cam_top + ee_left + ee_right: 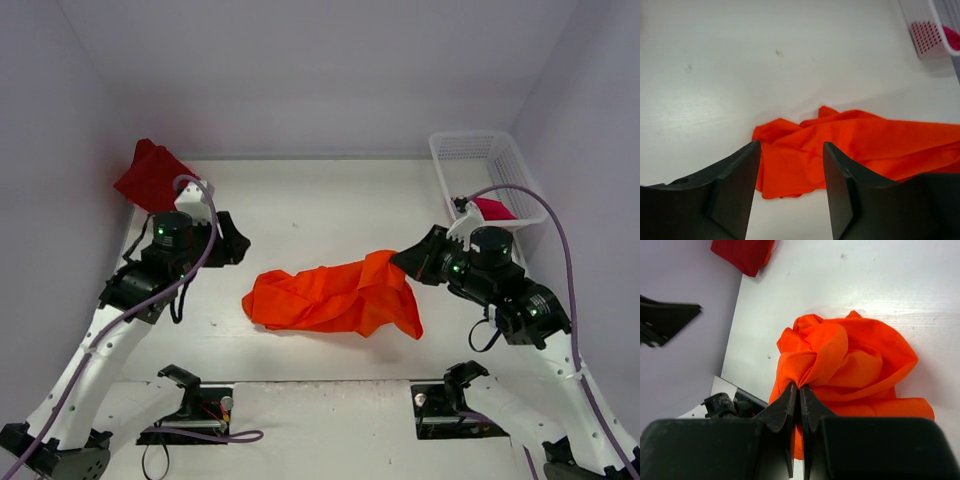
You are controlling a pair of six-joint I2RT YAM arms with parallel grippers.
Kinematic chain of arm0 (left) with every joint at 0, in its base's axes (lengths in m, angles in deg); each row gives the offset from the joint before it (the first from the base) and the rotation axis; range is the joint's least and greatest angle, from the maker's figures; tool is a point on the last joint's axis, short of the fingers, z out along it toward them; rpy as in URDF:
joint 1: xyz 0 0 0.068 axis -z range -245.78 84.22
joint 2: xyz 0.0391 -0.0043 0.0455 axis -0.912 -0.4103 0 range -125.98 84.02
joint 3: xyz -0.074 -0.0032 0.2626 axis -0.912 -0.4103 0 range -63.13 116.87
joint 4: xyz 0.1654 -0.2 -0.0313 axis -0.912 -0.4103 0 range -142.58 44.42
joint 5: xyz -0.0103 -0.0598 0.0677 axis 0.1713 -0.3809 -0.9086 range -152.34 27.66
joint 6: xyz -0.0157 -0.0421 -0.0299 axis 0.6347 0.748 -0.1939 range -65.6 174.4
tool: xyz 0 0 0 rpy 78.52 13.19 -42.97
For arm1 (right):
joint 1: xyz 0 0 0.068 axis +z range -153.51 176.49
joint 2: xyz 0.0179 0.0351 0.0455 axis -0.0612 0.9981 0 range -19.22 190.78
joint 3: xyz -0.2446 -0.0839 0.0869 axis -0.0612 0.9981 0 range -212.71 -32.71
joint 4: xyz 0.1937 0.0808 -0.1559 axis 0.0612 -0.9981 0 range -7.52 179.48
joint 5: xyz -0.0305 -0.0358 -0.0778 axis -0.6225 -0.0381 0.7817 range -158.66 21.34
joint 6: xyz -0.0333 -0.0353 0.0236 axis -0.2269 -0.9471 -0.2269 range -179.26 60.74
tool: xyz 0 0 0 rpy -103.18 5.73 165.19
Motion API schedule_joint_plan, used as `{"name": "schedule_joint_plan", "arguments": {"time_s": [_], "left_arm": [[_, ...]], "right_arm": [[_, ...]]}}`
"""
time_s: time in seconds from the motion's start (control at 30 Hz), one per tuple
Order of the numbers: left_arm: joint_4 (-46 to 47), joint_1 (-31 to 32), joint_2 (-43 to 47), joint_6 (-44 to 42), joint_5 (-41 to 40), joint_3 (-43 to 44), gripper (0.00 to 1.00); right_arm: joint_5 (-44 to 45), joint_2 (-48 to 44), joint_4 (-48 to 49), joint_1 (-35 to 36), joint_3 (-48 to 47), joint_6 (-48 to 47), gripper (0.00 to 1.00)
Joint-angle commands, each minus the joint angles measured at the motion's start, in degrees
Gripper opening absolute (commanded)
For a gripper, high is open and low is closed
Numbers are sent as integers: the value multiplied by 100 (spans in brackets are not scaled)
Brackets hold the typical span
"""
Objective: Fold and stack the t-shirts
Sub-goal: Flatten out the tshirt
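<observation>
The bright orange t-shirt (335, 297) lies crumpled in the middle of the table, its right end lifted. My right gripper (400, 262) is shut on a bunched fold of that end (812, 367), as the right wrist view shows. My left gripper (240, 243) hovers left of the shirt, open with nothing between its fingers; its wrist view shows the orange t-shirt (850, 145) ahead of the jaws. The dark red t-shirt (150, 175) lies folded at the far left against the wall. The crimson-pink t-shirt (493, 209) sits in the basket.
A white mesh basket (470, 150) stands at the far right by the wall. White walls close in the table on the left, back and right. Two arm mounts (195, 405) sit at the near edge.
</observation>
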Motion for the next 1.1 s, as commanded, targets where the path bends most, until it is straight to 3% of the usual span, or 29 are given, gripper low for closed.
{"name": "schedule_joint_plan", "arguments": {"time_s": [0.0, 0.4, 0.7, 1.07], "left_arm": [[600, 7, 213, 610, 595, -433, 49], [372, 7, 961, 1216, 587, -1786, 52], [1338, 16, 1093, 1761, 1044, -2894, 52], [2164, 51, 750, 2078, 1369, -3440, 52]], "right_arm": [[272, 250, 398, 13, -539, -149, 0], [493, 620, 415, 4, -1006, -334, 0], [554, 654, 442, 4, -1076, -308, 0], [554, 830, 521, 13, -1103, -317, 0]]}}
